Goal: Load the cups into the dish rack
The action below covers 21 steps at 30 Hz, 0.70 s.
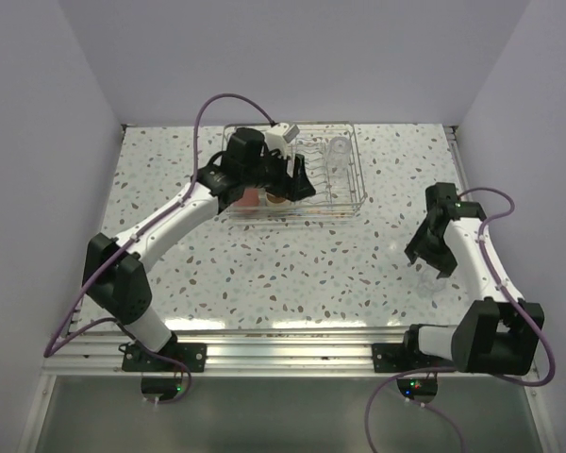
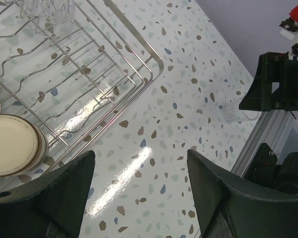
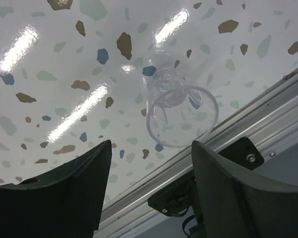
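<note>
Right wrist view first: we see the right claw (image 3: 151,148) with its jaws spread wide and gripping nothing. Just beyond the tips, in line with the gap, is a clear cup (image 3: 181,114) on the speckled table (image 3: 54,74), its open mouth turned toward the camera. It stands upright. Neither finger touches it. A metal rail (image 3: 268,114) at the table's edge runs close behind the cup, so room is tight on that side, while bare tabletop stretches away on the other.

From the left wrist, the left claw (image 2: 139,163) also has its jaws well apart and nothing between them. It hangs over the dish rack (image 2: 139,39). Inside the rack, a round beige thing (image 2: 10,144) sits at the left of this view, and another clear cup (image 2: 44,7) stands among the far wires.

From the top camera, the rack sits at the far middle of the table. A red cup (image 1: 253,196) lies in its near left part, partly hidden by the left arm. The rack's right half looks largely open. Between the rack and the near rail (image 1: 283,344) lies a broad stretch of tabletop.
</note>
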Available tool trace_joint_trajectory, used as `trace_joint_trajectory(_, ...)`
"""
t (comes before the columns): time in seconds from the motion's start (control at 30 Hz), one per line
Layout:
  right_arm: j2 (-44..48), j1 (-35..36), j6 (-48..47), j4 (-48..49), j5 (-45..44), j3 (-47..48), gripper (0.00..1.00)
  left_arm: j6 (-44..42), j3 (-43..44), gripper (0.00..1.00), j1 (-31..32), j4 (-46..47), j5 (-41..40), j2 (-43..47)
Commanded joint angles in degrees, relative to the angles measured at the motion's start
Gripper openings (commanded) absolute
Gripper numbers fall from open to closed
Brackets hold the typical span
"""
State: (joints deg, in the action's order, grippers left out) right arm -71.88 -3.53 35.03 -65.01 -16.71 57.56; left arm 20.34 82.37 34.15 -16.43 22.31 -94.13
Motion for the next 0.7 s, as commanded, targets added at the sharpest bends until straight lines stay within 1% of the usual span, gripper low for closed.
trace_joint_trajectory(0.0,-1.59,-0.6,-0.93,5.68,1.68,-1.39,0.68,-1.61,-0.19,0.77,-0.14,0.43,0.99,2.63)
trace_joint_trajectory(0.1,-4.13,-0.6,-0.31,8.93,1.33,-2.8,0.62,-2.06,-0.19,0.78,-0.31,0.43,-0.07,3.33)
trace_joint_trajectory(0.2,-6.08,-0.6,-0.13,10.08,-0.6,-2.89,0.62,-1.71,-0.28,0.77,-1.37,0.69,0.54,3.51)
trace_joint_trajectory(0.3,-7.22,-0.6,-0.57,10.43,-1.66,-2.89,0.55,-1.44,-0.72,0.77,-1.98,1.04,0.72,3.86)
trace_joint_trajectory(0.4,-7.4,-0.6,-1.36,11.13,-1.92,-3.59,0.42,-1.0,-1.59,0.78,-2.42,1.83,0.72,4.39)
trace_joint_trajectory(0.43,-7.92,-0.6,-1.45,11.48,-2.01,-3.86,0.33,-1.09,-1.77,0.78,-2.6,1.84,0.64,4.39)
trace_joint_trajectory(0.53,-8.89,-0.6,-1.8,11.66,-1.57,-3.68,0.21,-1.18,-1.77,0.78,-2.86,1.84,0.46,4.65)
trace_joint_trajectory(0.57,-9.16,-0.6,-1.8,11.75,-1.31,-3.86,0.14,-1.26,-1.77,0.78,-3.04,1.75,0.28,4.74)
trace_joint_trajectory(0.67,-9.51,-0.6,-2.07,12.01,-0.78,-3.86,0.0,-1.44,-1.68,0.77,-3.21,1.66,-0.07,4.74)
